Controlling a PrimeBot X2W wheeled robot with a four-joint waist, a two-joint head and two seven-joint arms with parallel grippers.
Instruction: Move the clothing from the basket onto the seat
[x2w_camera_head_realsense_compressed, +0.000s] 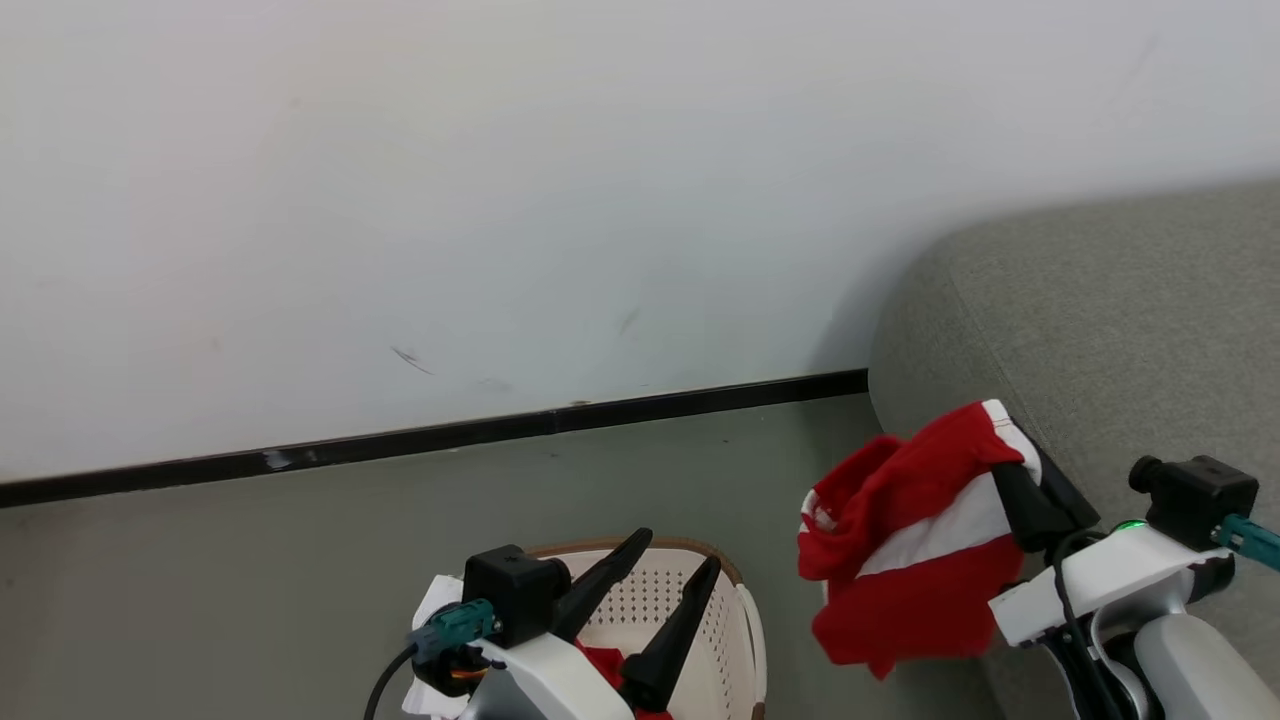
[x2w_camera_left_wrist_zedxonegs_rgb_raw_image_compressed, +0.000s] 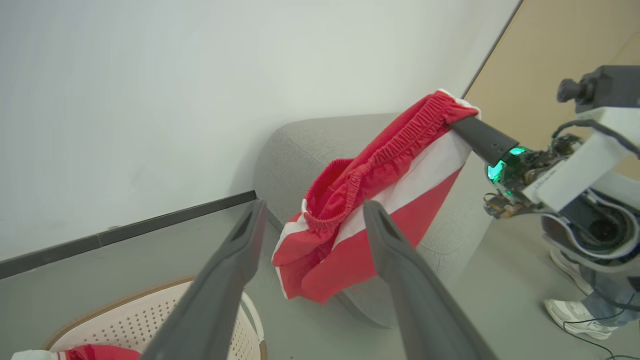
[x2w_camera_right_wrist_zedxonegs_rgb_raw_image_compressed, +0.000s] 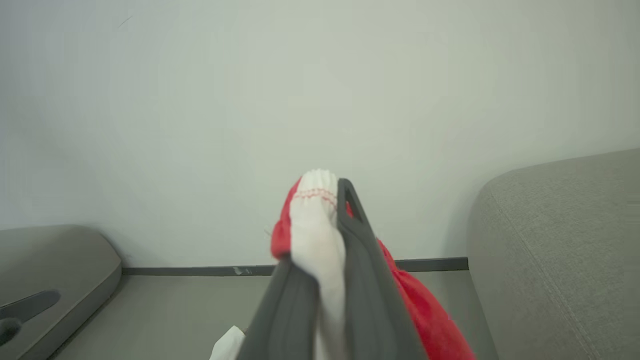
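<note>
My right gripper (x2w_camera_head_realsense_compressed: 1010, 455) is shut on a piece of the clothing (x2w_camera_head_realsense_compressed: 905, 540), red shorts with a white stripe, which hang in the air beside the grey seat (x2w_camera_head_realsense_compressed: 1100, 310). From the left wrist the same shorts (x2w_camera_left_wrist_zedxonegs_rgb_raw_image_compressed: 370, 200) dangle from the right gripper (x2w_camera_left_wrist_zedxonegs_rgb_raw_image_compressed: 457, 117) in front of the seat (x2w_camera_left_wrist_zedxonegs_rgb_raw_image_compressed: 300, 145). The right wrist view has the gripper (x2w_camera_right_wrist_zedxonegs_rgb_raw_image_compressed: 325, 200) pinching the garment's white and red cloth (x2w_camera_right_wrist_zedxonegs_rgb_raw_image_compressed: 312, 225). My left gripper (x2w_camera_head_realsense_compressed: 675, 555) stands open over the basket (x2w_camera_head_realsense_compressed: 745, 620), fingers apart with nothing between them. More red clothing (x2w_camera_head_realsense_compressed: 605, 665) lies in the basket (x2w_camera_left_wrist_zedxonegs_rgb_raw_image_compressed: 150, 320).
A white wall with a dark baseboard (x2w_camera_head_realsense_compressed: 450, 430) runs behind the grey floor. A person's white shoe (x2w_camera_left_wrist_zedxonegs_rgb_raw_image_compressed: 575, 312) stands on the floor at the right of the left wrist view. White cloth (x2w_camera_head_realsense_compressed: 430, 600) pokes over the basket's left side.
</note>
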